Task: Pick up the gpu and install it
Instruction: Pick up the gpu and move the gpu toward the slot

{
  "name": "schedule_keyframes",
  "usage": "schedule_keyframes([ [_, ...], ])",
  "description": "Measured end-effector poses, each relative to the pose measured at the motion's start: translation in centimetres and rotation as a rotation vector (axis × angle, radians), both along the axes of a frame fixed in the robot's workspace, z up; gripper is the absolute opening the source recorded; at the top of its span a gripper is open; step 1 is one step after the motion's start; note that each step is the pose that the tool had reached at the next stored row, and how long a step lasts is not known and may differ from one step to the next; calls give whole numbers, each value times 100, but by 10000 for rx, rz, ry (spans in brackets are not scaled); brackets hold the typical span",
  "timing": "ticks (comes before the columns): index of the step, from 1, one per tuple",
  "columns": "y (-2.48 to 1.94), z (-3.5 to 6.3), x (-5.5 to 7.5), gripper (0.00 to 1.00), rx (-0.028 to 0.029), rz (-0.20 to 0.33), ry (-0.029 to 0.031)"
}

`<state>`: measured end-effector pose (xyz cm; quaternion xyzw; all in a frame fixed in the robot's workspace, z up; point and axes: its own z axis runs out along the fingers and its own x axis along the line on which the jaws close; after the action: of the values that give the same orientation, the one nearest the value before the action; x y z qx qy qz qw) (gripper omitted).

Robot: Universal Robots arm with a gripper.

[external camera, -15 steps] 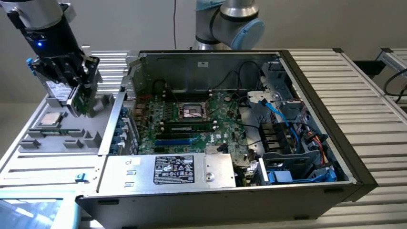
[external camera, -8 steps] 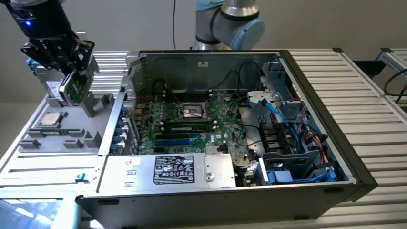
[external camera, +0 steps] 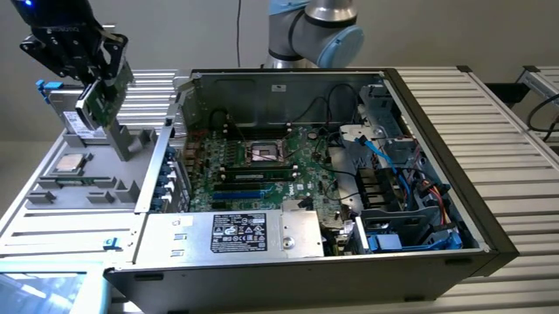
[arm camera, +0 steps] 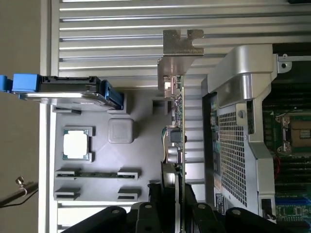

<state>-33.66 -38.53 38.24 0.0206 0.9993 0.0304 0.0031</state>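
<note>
Closest to the wrist camera, the gripper point(arm camera: 176, 194) is clenching its black fingers point(arm camera: 156, 199) on the gpu point(arm camera: 178, 136). The card is showing edge-on, with its silver bracket point(arm camera: 179, 48) pointing away from the fingers. Beyond the card, the gray parts tray point(arm camera: 141, 160) is lying underneath, carrying a processor chip point(arm camera: 77, 144), a memory stick point(arm camera: 97, 174) and a hard drive point(arm camera: 73, 92) with blue clips. The card appears to be hanging clear of all of them, so the pick-up half of the job is looking finished.

In the exterior view, going from front to back, the power supply point(external camera: 235, 232) is sitting at lower centre, along the near wall of the open computer case point(external camera: 262, 98). Behind it the motherboard point(external camera: 262, 157) is lying in the middle of the frame, and nothing appears to be standing in its blue expansion slot point(external camera: 240, 194). Farther back, in the upper left of the frame, the gripper point(external camera: 98, 69) is holding the gpu point(external camera: 105, 101) roughly upright above the tray point(external camera: 96, 196). There it is outside the case's side wall and well apart from that slot.

By my reading the task is sitting about midway — the card is grasped and off the tray, while the installing part is not yet done, since the gpu is nowhere near the board
</note>
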Motion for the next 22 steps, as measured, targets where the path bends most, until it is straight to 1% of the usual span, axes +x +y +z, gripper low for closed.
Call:
schedule_keyframes([
  [2,-6,90,70,29,0,1,1],
  [7,-40,319,284,29,2,1,9],
  [9,-48,383,373,29,3,0,14],
  [15,-57,448,646,29,-33,0,56],
  [22,-64,475,963,29,-49,1,80],
])
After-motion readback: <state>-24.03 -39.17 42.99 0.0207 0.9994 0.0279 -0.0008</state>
